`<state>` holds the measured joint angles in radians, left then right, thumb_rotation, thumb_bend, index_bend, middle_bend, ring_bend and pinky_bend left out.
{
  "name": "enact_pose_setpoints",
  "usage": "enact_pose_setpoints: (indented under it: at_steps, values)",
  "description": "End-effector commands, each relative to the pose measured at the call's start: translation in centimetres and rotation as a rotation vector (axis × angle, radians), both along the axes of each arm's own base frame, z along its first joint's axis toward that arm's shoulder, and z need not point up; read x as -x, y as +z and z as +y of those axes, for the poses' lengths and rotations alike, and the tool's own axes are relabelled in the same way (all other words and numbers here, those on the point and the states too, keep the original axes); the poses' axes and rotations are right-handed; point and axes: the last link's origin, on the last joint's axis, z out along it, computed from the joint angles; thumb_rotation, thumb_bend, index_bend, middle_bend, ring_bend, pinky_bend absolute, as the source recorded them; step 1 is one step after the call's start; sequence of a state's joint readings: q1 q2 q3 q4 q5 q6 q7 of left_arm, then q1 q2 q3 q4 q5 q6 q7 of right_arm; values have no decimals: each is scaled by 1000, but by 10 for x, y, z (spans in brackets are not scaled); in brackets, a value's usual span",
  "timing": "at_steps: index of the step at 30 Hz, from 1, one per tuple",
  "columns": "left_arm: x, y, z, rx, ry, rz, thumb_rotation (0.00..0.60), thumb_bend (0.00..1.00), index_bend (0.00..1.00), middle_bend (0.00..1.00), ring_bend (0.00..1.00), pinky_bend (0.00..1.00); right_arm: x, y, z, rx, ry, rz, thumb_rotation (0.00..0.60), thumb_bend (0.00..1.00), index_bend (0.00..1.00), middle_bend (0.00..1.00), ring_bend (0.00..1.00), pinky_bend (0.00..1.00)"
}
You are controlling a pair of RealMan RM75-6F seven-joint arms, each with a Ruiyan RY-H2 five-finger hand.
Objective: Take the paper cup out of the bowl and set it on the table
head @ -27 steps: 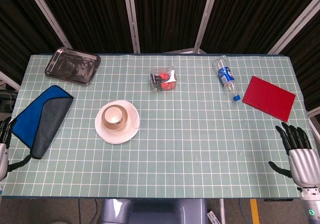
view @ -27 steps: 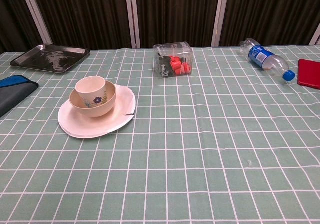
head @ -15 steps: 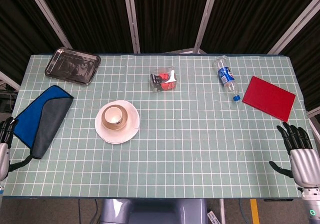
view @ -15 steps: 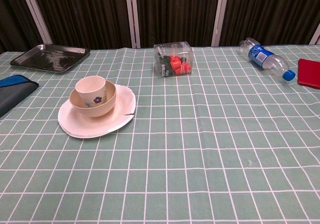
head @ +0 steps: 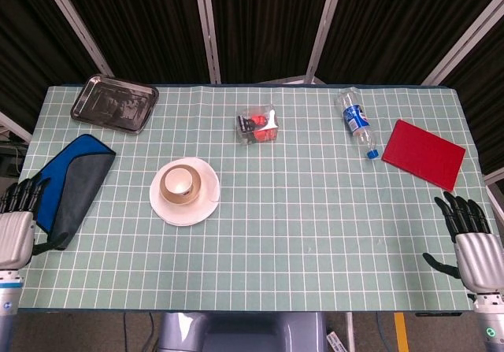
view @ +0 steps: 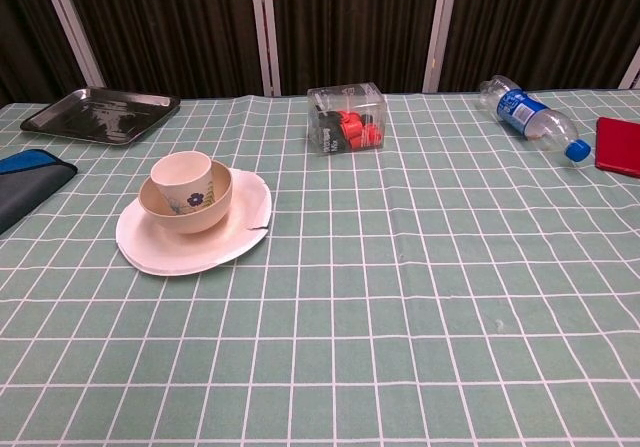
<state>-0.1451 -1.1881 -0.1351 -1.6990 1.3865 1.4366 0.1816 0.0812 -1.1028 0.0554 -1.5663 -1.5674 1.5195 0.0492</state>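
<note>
A: Which hand's nearer?
B: Left hand (head: pixel 16 234), fingers apart, empty. Paper cup (head: pixel 179 182) stands upright in the bowl (view: pixel 212 205) on the plate (view: pixel 240 242), approx 2 o'clock from it.
A: Right hand (head: pixel 475 250)?
B: Also spread (empty), well apart; cup's at its 10.

Cream paper cup (view: pixel 181 175) in flower-printed tan bowl (view: pixel 205 204) on green-checked tablecloth (view: pixel 420 297).

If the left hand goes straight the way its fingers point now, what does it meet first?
The blue and grey cloth, if the hand is low enough to meet it. The left hand points up the table, its fingertips at the cloth's near edge; its height above the cloth is unclear.
</note>
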Motion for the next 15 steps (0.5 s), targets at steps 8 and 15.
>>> enact_pose_setpoints:
  at_steps: [8,15]
  values:
    - [-45,-63,89,122,-102,52,600,180,317,0,0,0,0,5,0,5,-1,-30,600,37,36,0,0,0]
    - [-69,-94,118,171,-110,73,600,222,378,0,0,0,3,11,-2,11,-11,-57,600,36,37,0,0,0]
